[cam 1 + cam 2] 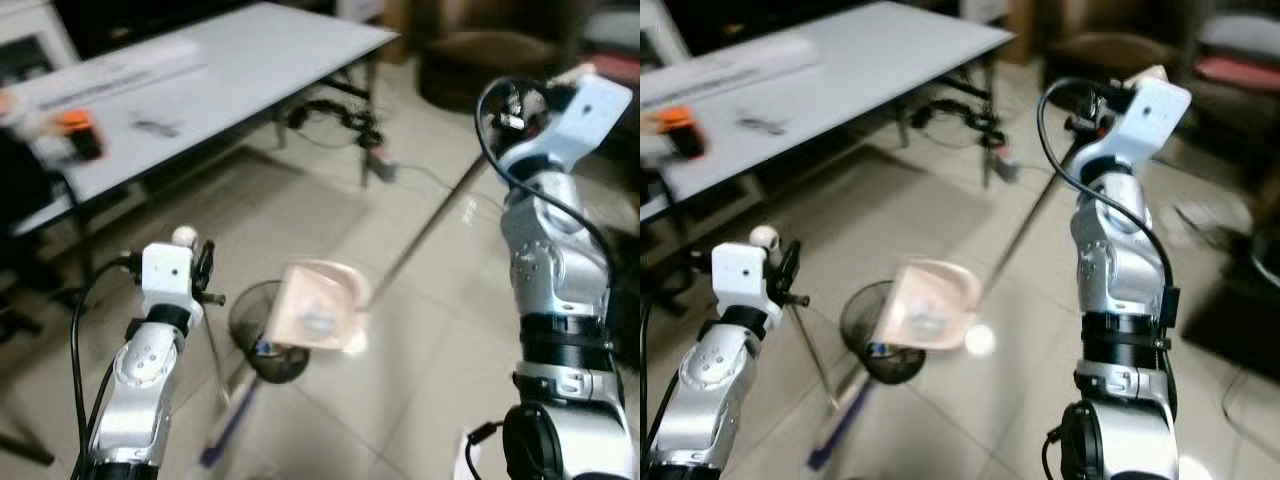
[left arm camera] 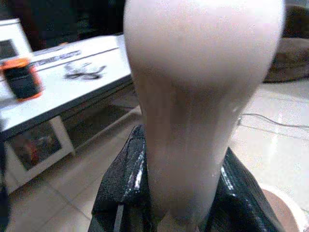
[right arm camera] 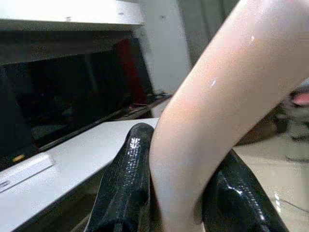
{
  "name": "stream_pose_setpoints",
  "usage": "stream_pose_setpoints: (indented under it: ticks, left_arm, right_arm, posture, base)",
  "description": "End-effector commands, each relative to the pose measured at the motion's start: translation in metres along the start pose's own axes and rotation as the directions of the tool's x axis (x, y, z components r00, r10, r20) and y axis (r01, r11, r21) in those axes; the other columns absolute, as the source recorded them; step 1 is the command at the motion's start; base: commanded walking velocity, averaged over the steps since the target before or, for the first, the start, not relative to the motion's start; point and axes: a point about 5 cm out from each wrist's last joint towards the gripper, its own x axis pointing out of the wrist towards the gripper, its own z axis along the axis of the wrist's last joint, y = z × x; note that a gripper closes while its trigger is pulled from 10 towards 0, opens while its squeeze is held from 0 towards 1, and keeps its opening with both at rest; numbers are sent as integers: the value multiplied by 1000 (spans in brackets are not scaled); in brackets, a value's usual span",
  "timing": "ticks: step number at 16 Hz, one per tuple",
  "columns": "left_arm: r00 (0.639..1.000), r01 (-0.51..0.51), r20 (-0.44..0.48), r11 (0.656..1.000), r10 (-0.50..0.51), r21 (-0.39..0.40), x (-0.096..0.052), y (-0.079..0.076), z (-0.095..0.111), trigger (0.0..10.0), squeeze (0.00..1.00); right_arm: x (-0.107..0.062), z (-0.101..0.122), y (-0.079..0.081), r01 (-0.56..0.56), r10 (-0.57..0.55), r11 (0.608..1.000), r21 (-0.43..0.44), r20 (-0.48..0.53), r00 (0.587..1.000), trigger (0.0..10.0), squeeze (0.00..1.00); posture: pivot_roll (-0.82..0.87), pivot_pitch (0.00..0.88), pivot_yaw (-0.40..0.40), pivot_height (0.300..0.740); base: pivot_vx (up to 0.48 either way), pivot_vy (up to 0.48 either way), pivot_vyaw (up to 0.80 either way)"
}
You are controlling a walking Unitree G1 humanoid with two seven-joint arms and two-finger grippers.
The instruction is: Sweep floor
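The dustpan is pale pink, its long handle dark grey, and the broom has blue bristles. A black mesh bin stands on beige floor tiles. The bench is white, with an orange-and-black object on it.

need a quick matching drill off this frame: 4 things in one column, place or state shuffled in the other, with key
Things:
1. dustpan
2. wire bin
3. orange-topped item
4. right gripper

Place or state:
A. on the white table
B. shut on a pale handle
C. tilted above the bin, on a long pole
D. standing on the tiled floor

Pairs: 1-C, 2-D, 3-A, 4-B
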Motion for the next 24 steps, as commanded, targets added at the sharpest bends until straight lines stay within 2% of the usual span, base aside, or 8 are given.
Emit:
stream_pose_setpoints:
  ticks: [1, 7, 10, 13, 18, 20, 22, 24]
  left_arm:
    - [999, -29, 13, 999, 29, 41, 0, 10, 5, 10000, 0]
    - [1000, -24, 12, 999, 24, 42, 1, 10, 4, 10000, 0]
    - [1000, -30, -4, 999, 30, 38, 1, 12, 2, 10000, 0]
    - [999, -32, -6, 998, 32, 45, 1, 13, 2, 10000, 0]
    - [1000, -20, -7, 999, 20, 51, 3, 11, 2, 10000, 0]
    - [1000, -19, -7, 998, 19, 53, 4, 10, 2, 10000, 0]
    - [1000, -19, -9, 998, 20, 54, 4, 10, 2, 10000, 0]
    - [1000, -16, -11, 998, 17, 55, 5, 9, 2, 10000, 0]
  right_arm:
    - [1, 11, 16, -43, 39, 997, 66, 59, 997, 10000, 0]
    - [1, 11, 11, -23, 18, 997, 78, 61, 998, 10000, 0]
    - [0, 10, 12, -33, 28, 997, 75, 62, 998, 10000, 0]
    - [-2, 11, 17, -67, 67, 998, -3, 92, 993, 10000, 0]
    - [-8, 4, 41, -185, 198, 976, -113, 120, 973, 10000, 0]
    - [-12, -6, 55, -254, 277, 951, -178, 118, 954, 10000, 0]
    - [-19, -16, 72, -350, 393, 892, -286, 109, 913, 10000, 0]
    - [-28, -26, 86, -408, 464, 852, -328, 112, 879, 10000, 0]
  posture:
    - [13, 17, 41, 740]
    - [12, 14, 45, 740]
    - [15, 6, 44, 740]
    - [14, 1, 48, 740]
    - [14, 0, 50, 740]
    - [17, 3, 49, 740]
    - [17, 7, 49, 740]
    - [17, 9, 50, 740]
  base:
    - [412, 0, 0]
    - [412, 0, 0]
    - [0, 0, 0]
    - [0, 0, 0]
    - [0, 0, 0]
    - [0, 0, 0]
    - [0, 0, 0]
    - [0, 0, 0]
